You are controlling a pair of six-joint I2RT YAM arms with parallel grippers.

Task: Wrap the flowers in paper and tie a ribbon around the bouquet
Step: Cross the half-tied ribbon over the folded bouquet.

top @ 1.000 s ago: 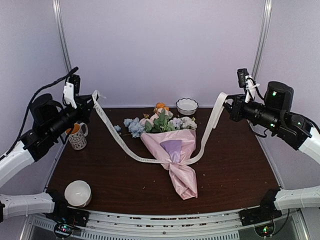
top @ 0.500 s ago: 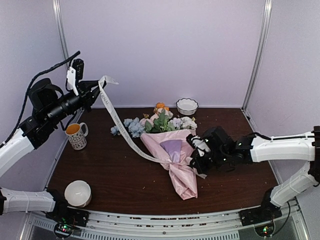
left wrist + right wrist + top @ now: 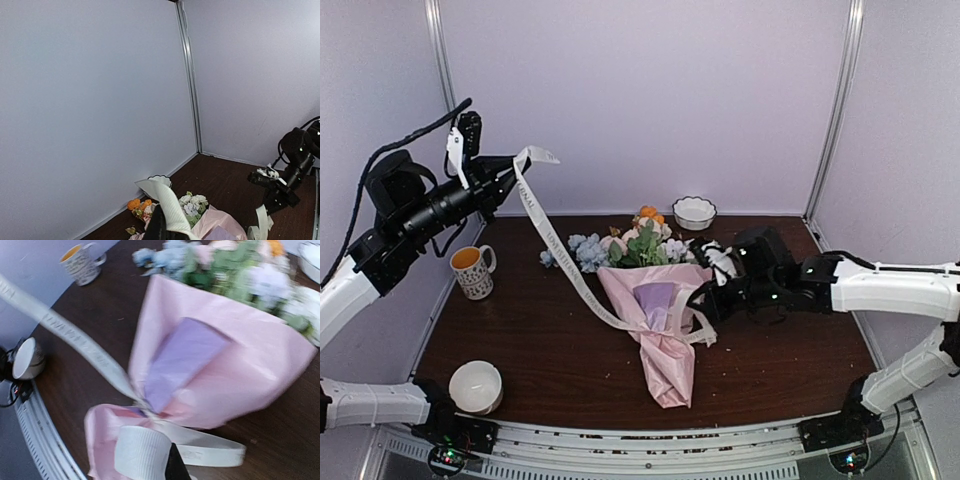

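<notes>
ribbon [image 3: 570, 272]: floppy, slippery; grip near ends
left end effector [image 3: 512, 176]: pinching ribbon
right end effector [image 3: 704, 300]: pinching ribbon

No text can be read in full in any view. The ribbon [image 3: 565, 262] carries a single line of small dark printed characters along its length. In the top external view the line runs from the upper left towards the frame centre. In the right wrist view it crosses the left half of the frame. In the top external view some characters can be made out; in the right wrist view they are too blurred to identify. The mug [image 3: 475, 272], at the left of the top external view, bears dark markings on its wall; these are not legible.
</notes>
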